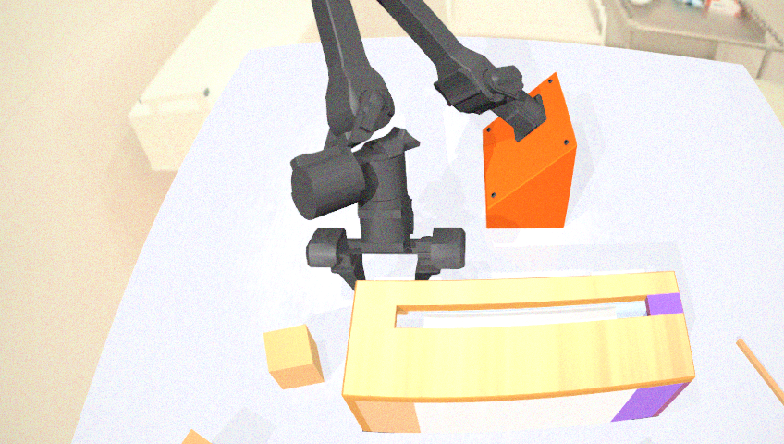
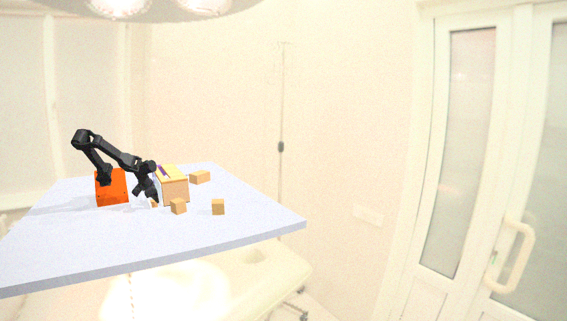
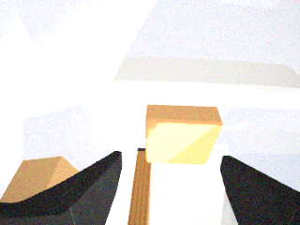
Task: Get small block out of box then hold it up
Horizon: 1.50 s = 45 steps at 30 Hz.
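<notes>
Gripper (image 1: 385,280) tips behind box (image 1: 511,351)

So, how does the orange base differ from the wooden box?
The orange base is a solid bright orange block with small screw holes on top; the wooden box is pale wood with a purple end.
The base is narrow and carries the arm; the box is long and has a slot along its top.
The base stands farther from the gripper, whose open fingers sit at the box's corner.
Both rest on the table.
</notes>
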Each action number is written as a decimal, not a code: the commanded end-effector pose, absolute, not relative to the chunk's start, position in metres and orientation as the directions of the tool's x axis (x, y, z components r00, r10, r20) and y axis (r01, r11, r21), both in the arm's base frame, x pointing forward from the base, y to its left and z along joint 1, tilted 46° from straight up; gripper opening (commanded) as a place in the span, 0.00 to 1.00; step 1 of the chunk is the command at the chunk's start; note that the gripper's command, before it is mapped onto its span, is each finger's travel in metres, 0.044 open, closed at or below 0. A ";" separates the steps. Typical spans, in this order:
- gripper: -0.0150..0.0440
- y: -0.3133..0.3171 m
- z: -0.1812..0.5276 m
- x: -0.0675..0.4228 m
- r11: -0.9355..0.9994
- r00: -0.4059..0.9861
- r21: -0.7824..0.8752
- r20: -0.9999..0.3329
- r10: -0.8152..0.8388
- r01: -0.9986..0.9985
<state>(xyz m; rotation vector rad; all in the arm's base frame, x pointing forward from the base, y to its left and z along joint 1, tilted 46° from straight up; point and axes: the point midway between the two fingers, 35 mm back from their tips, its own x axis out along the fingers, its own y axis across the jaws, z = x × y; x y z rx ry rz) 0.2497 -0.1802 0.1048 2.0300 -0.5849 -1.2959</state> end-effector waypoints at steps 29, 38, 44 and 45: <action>0.25 -0.163 0.119 0.249 -0.693 0.405 0.721 -0.628 -0.664 -0.017; 0.25 -0.146 0.134 0.246 -0.683 0.407 0.731 -0.626 -0.666 0.007; 0.25 -0.140 0.132 0.246 -0.597 0.393 0.768 -0.635 -0.665 0.232; 0.25 -0.139 0.132 0.245 -0.579 0.390 0.770 -0.637 -0.665 0.270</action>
